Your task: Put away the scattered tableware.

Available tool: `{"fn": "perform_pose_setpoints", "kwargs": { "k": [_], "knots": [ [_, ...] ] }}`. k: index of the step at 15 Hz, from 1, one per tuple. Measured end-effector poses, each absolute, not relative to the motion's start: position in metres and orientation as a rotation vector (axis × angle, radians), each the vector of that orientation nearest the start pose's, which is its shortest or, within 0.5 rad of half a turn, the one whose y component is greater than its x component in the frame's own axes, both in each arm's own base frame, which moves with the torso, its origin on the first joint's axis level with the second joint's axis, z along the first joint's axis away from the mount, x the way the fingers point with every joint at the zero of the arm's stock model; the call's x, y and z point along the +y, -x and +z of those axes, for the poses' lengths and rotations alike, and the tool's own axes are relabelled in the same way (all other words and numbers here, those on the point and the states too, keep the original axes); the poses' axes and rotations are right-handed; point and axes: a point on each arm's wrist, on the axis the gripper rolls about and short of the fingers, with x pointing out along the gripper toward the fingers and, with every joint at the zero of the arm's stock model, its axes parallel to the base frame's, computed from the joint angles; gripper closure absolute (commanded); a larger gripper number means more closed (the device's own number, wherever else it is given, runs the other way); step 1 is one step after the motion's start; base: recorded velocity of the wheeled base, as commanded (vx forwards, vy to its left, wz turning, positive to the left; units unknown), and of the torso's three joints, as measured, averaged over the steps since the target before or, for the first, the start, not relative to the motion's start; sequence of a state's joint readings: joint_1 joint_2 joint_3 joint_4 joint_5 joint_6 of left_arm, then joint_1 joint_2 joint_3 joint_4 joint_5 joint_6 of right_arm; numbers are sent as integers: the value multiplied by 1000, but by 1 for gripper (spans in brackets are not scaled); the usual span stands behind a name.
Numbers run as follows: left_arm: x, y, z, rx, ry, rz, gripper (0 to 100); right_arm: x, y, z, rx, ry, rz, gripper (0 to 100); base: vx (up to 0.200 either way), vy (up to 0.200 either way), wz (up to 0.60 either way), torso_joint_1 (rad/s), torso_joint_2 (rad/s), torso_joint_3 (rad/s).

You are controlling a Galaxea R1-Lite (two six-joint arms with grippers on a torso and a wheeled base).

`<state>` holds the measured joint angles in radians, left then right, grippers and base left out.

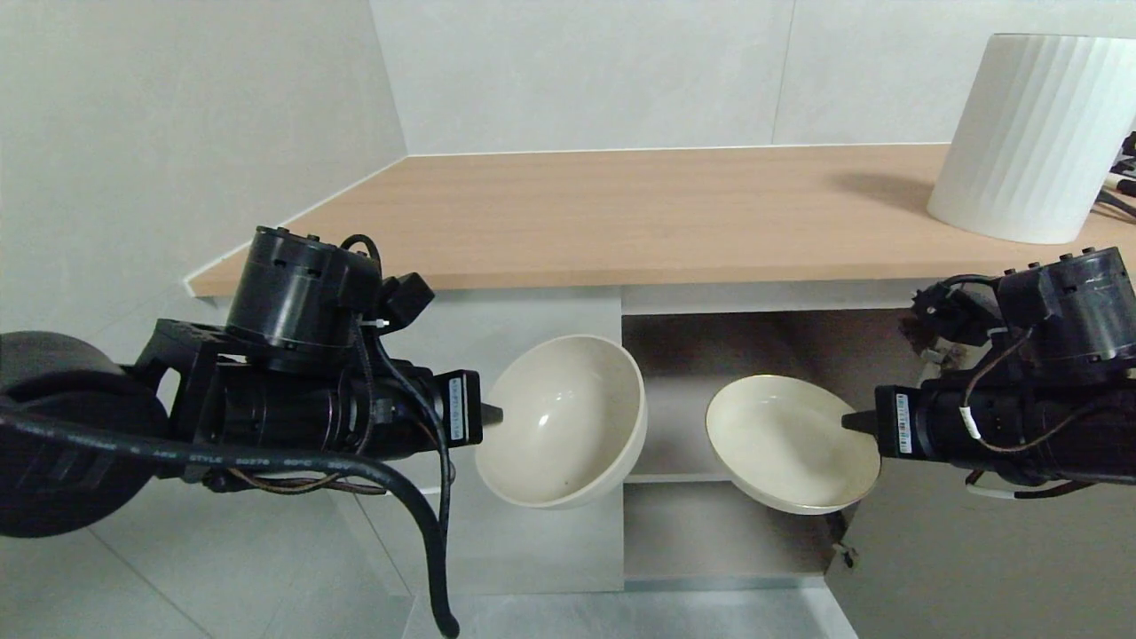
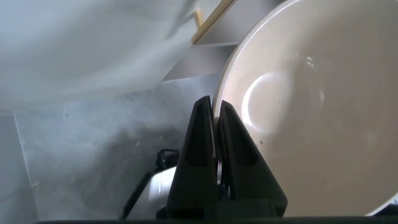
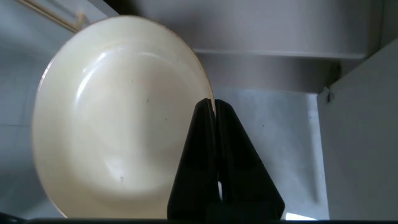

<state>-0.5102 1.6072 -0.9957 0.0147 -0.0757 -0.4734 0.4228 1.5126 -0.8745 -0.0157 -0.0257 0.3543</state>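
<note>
My left gripper [image 1: 493, 414] is shut on the rim of a deep cream bowl [image 1: 563, 421], held tipped on its side in front of the cabinet's closed left door. In the left wrist view the fingers [image 2: 214, 124] pinch the bowl's [image 2: 311, 106] edge. My right gripper [image 1: 852, 421] is shut on the rim of a shallow cream plate [image 1: 785, 442], which hangs tilted before the open cabinet compartment [image 1: 745, 355]. The right wrist view shows the gripper [image 3: 214, 112] clamped on the plate's [image 3: 118, 118] edge.
A wooden countertop [image 1: 621, 213] runs above the cabinet, with a white ribbed lamp shade [image 1: 1034, 133] at its right end. Inside the open cabinet a shelf [image 1: 674, 477] splits upper and lower space. Grey tiled floor [image 1: 222, 577] lies below.
</note>
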Motion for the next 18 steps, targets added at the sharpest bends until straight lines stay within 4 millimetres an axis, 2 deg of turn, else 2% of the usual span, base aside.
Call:
{"fn": "perform_pose_setpoints", "kwargs": {
  "k": [6, 8, 11, 14, 18],
  "knots": [
    [-140, -244, 200, 744, 305, -409, 100, 103, -232, 195, 669, -199, 270, 100, 0, 0, 0, -19, 98, 74],
    [-140, -244, 200, 745, 304, -410, 100, 106, -238, 195, 636, -199, 277, 100, 0, 0, 0, 0, 0, 0],
    [-145, -243, 195, 765, 293, -421, 100, 112, -253, 183, 641, -190, 255, 100, 0, 0, 0, 0, 0, 0],
    [-154, -246, 182, 802, 265, -405, 100, 121, -286, 155, 624, -213, 189, 100, 0, 0, 0, 0, 0, 0],
    [-160, -249, 171, 836, 244, -397, 100, 129, -333, 94, 659, -257, 87, 100, 0, 0, 0, 0, 0, 0]
  ]
}}
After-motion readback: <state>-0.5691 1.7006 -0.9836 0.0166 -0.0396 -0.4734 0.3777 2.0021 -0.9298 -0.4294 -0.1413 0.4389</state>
